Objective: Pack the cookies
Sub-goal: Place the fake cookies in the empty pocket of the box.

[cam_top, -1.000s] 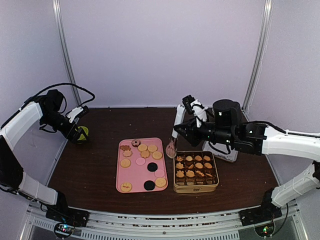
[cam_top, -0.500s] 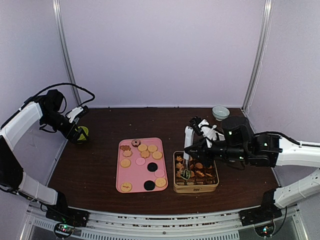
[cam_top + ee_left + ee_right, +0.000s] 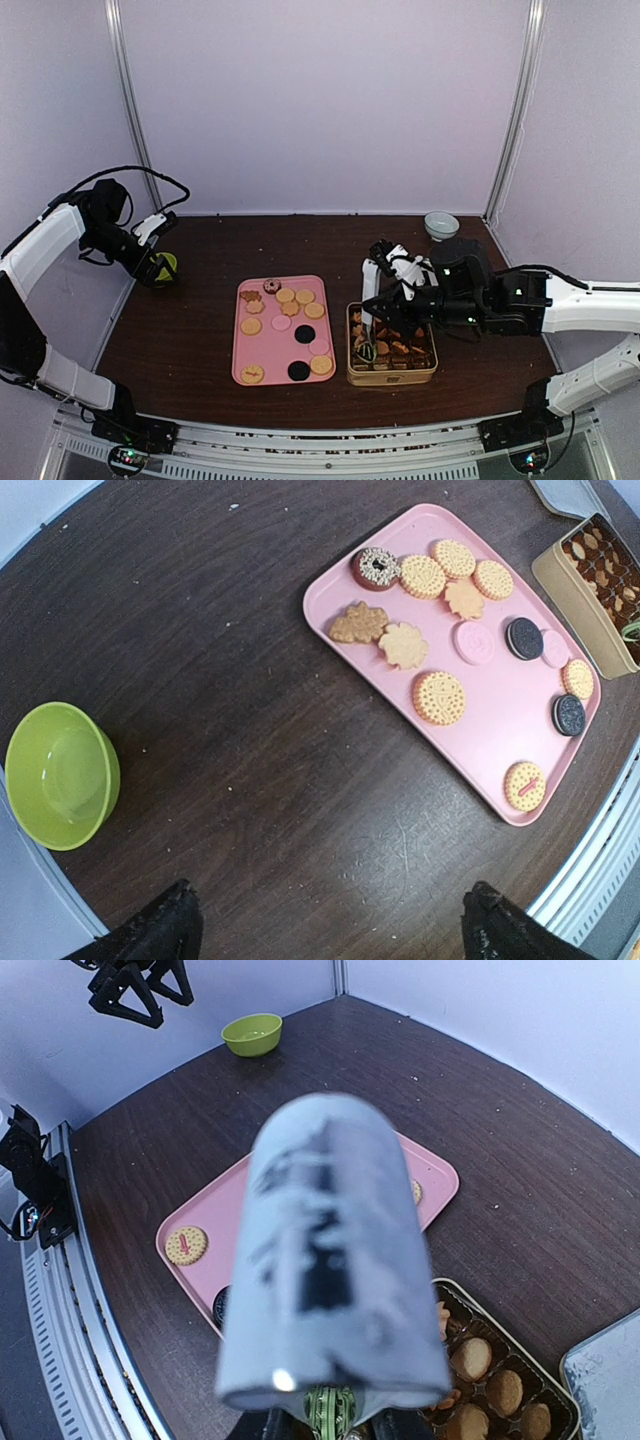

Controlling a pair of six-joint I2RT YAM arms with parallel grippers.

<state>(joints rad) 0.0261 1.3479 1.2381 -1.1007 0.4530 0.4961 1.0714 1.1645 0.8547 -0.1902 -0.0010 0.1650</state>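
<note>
Several cookies (image 3: 286, 296) lie on a pink tray (image 3: 270, 345), tan rounds and flowers with pink and black discs; the left wrist view shows the same cookies (image 3: 438, 697). More tan ones fill a gold tin (image 3: 392, 377). My right gripper (image 3: 400, 272) is shut on metal tongs (image 3: 370, 295). The tongs' tip holds a green cookie (image 3: 368, 350) low over the tin's left side. In the right wrist view the tongs (image 3: 330, 1260) blur across the middle, with the green cookie (image 3: 330, 1407) below them. My left gripper (image 3: 330, 920) stands open over bare table.
A green bowl (image 3: 166, 265) sits at the far left beside the left gripper (image 3: 155, 266). A small grey bowl (image 3: 441, 224) stands at the back right. A grey lid (image 3: 610, 1370) lies right of the tin. Crumbs dot the dark table.
My right arm has swung the tongs from the tray's right edge to over the tin and brought their tip down inside it. The left arm has not moved.
</note>
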